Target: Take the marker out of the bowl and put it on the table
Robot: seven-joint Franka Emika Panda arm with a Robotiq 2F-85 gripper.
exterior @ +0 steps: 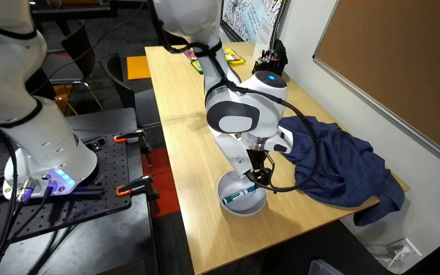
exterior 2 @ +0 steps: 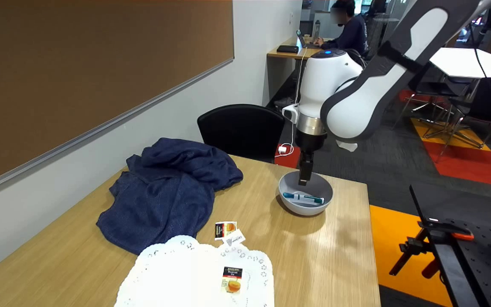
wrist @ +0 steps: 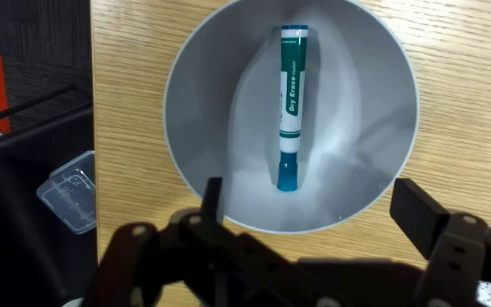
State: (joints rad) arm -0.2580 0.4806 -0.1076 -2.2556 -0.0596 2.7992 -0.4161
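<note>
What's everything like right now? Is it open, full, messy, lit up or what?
Gripper: open, holding nothing.
Marker: capped, lying down.
Bowl: upright on the table, marker inside.
Blue cloth: crumpled, partly hanging over the table's edge.
Wrist light: glowing blue.
Pens: standing in the black cup.
Lacy mat: spread flat, a packet on it.

From here I see a wooden desk. It carries the bowl, navy cloth, white mat, pen cup.
</note>
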